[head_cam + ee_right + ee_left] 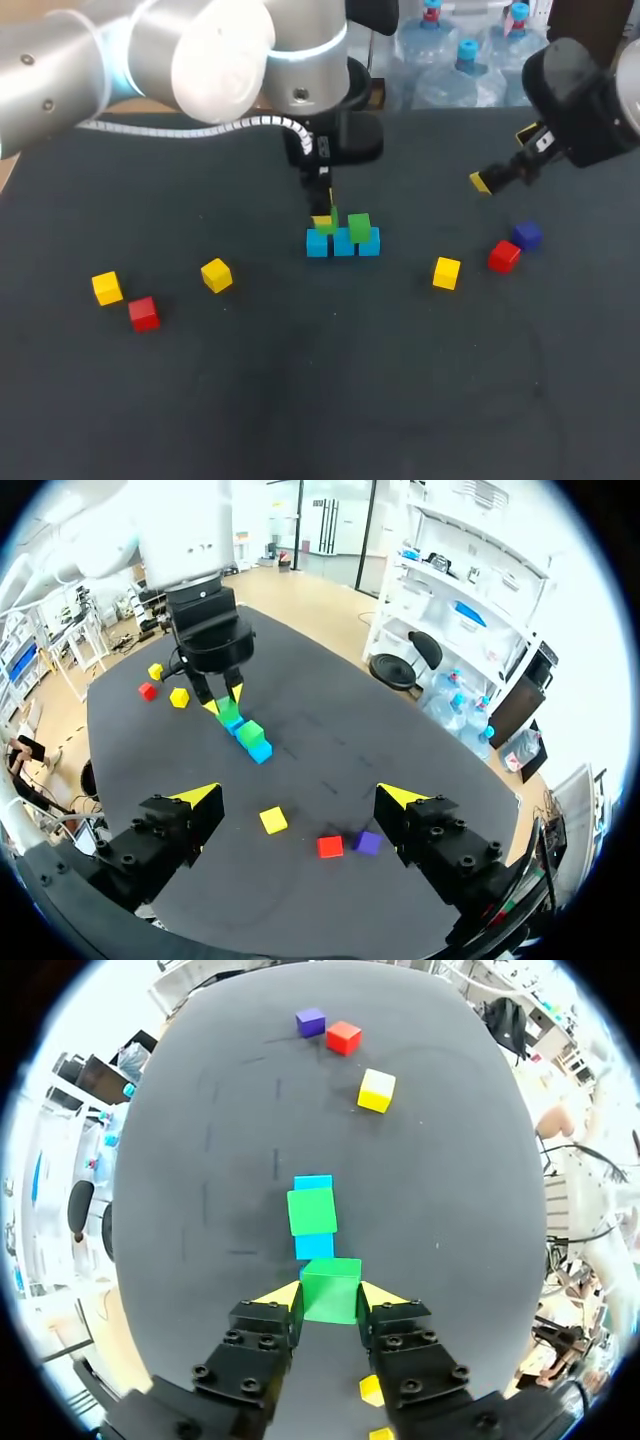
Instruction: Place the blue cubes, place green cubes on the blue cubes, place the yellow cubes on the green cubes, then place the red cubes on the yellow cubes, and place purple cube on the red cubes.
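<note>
- My left pincer (331, 1296) is gripping a green cube (331, 1290) with one yellow tip pressing on each side, so the jaws are standing only as far apart as the cube is wide.
- The left arm (180, 50) is coming in from the left and reaching out to about the middle of the desk (320, 400).
- The held cube is hanging right over the left end of the row of blue cubes (343, 243). I honestly can't tell if it's touching the blue one underneath.
- A second green cube (359, 226) is already sitting on top of that row, toward its right end.
- The right pincer (300, 797) is hanging wide open and holding nothing, over the back right part of the desk and well apart from the blue row.
- A yellow cube (272, 820), a red cube (330, 846) and the purple cube (367, 842) are lying on the desk under and ahead of that pincer. The red and purple ones are sitting just beside each other, and the yellow one is lying a bit apart, toward the blue row.
- Over on the left side, the far-left yellow cube (107, 288) is sitting just beside another red cube (144, 313). One more yellow cube (216, 275) is lying near them, between that pair and the blue row.
</note>
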Motion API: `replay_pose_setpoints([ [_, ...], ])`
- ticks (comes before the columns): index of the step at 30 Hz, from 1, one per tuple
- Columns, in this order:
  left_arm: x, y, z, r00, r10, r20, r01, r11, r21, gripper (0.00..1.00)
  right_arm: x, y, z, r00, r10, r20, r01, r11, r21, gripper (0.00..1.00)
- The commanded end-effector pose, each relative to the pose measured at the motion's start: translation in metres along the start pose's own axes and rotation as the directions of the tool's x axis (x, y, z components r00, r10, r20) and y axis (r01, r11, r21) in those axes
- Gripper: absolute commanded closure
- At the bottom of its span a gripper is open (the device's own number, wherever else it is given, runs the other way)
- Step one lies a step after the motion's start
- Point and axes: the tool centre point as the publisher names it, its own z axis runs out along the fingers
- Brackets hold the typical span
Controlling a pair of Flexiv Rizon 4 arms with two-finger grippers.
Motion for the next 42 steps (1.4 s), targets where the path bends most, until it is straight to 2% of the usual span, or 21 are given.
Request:
replay_pose_setpoints([
  [1, -0.001, 0.001, 0.003, 1.000, -0.011, -0.002, 0.011, 1.000, 0.001, 1.00, 0.002, 0.002, 0.000, 1.000, 0.001, 0.005, -0.001, 1.000, 0.011, 0.00],
  [19, -0.002, 0.003, 0.019, 0.999, 0.012, -0.053, -0.012, 1.000, 0.004, 1.00, 0.002, 0.002, 0.000, 1.000, 0.001, 0.005, -0.001, 1.000, 0.011, 0.00],
  [42, -0.001, 0.008, 0.024, 0.998, 0.008, -0.063, -0.008, 1.000, 0.000, 1.00, 0.002, 0.002, 0.000, 1.000, 0.001, 0.005, -0.001, 1.000, 0.011, 0.00],
])
